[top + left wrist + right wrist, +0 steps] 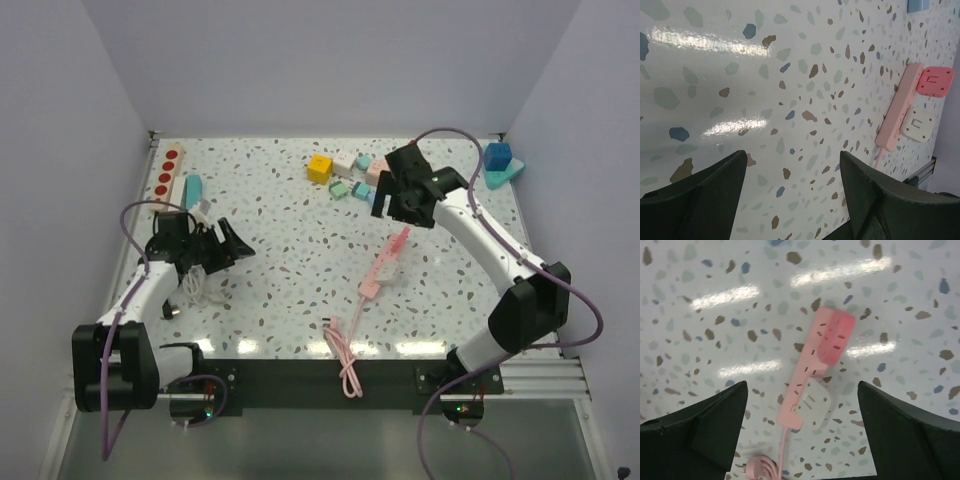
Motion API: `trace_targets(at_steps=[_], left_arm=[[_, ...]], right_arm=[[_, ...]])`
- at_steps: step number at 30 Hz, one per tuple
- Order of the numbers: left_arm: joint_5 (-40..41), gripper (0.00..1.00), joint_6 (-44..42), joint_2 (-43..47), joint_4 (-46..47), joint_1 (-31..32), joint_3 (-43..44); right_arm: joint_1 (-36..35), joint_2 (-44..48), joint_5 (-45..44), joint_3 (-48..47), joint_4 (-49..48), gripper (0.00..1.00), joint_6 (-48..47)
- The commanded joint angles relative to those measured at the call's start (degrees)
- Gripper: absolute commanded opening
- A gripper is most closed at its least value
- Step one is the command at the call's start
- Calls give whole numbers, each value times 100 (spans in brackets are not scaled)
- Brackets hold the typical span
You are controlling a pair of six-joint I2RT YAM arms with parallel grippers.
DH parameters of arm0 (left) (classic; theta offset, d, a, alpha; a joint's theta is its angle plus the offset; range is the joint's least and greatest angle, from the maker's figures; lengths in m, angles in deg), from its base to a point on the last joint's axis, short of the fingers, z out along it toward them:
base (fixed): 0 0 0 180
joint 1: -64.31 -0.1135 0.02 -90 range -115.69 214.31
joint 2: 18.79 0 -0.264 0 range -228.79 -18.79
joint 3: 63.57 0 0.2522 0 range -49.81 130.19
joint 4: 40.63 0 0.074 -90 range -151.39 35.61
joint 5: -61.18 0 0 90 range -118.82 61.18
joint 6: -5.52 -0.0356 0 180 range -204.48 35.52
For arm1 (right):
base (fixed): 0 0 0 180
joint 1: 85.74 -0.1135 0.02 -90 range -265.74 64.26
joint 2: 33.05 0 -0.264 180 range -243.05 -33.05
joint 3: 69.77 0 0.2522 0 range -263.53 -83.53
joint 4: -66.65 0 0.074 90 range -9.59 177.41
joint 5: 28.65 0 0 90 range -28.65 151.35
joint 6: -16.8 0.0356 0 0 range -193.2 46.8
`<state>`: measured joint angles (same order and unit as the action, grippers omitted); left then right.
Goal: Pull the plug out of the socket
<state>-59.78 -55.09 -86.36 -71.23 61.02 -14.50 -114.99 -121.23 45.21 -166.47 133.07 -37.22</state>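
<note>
Right wrist view puts the plug just above centre of frame, seated on the upper end of the strip, which lies mid-table. Lower your right gripper, whose jaws stand wide and hold nothing, squarely over the plug's two sides. Close firmly, then pull straight out along its pins, not sideways, or the strip will likely drag along. Bring your left gripper, also wide open and empty at the left of the top view, across to pin the strip. That plug is a darker pink block with small slots; a white plug sits near the cable end.
</note>
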Motion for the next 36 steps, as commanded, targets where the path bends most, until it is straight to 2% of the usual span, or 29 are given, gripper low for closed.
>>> trace_targets(at_steps=[1,5,9,19,22,25,26,30,33,34,36], left_arm=[[-402,80,-73,-124,348,100,257],[-411,80,-153,-256,322,415,310],[-446,81,-118,-292,418,724,310],[-780,82,-126,-520,559,1102,669],[-771,83,-117,-713,568,1260,854],[-754,83,-30,-976,690,1515,1012],[-745,83,-21,-1047,726,1698,1065],[-552,84,23,-1469,901,2183,1364],[-507,84,102,-1829,1208,2473,1540],[-490,85,120,-2021,1305,2534,1619],[-507,85,164,-2215,1551,2701,1707]], right_arm=[[594,-382,-399,-362,298,93,93],[860,-946,-179,-557,280,88,5],[966,-1245,181,-277,-54,76,136],[1089,-1781,664,269,-660,61,532],[1089,-1843,805,444,-810,49,611],[1089,-1904,981,594,-960,17,611],[1089,-1913,1025,612,-968,0,594],[1089,-1721,1604,691,-1449,0,234],[1080,-1465,2596,666,-1960,0,-326],[1071,-1500,3147,595,-1988,0,-503],[1071,-1544,3589,350,-1953,0,-845]])
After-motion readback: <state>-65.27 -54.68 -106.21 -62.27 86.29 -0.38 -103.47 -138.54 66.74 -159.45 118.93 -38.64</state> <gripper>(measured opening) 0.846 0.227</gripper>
